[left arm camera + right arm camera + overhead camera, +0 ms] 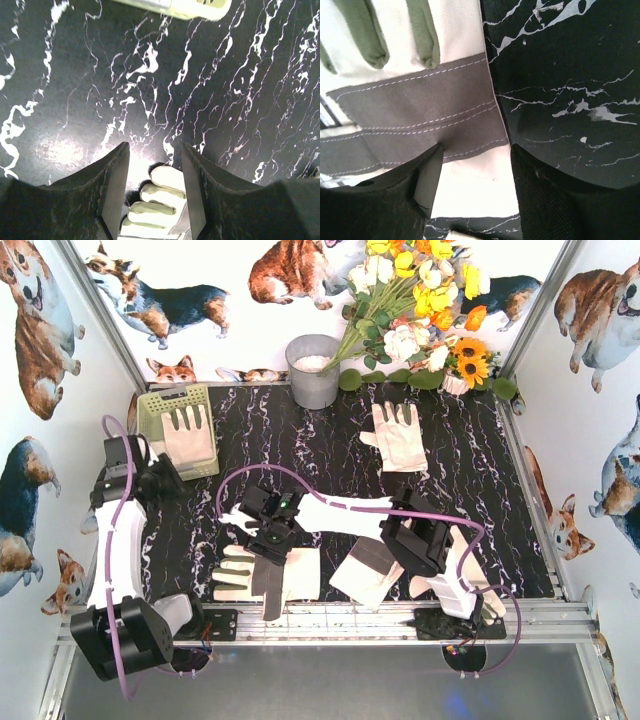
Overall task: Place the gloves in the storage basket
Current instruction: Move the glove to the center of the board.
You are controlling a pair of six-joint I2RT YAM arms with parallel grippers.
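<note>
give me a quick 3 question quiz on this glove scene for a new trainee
1. True or false: the storage basket is empty.
2. Which claw hangs over the grey-patched glove at the front middle of the table? A) the left one B) the right one C) neither
3. Short answer: what container stands at the back, between the basket and the flowers?

Key
1. False: a cream glove lies in it.
2. B: the right claw, jaws apart over that glove's edge.
3. The grey bucket.
</note>
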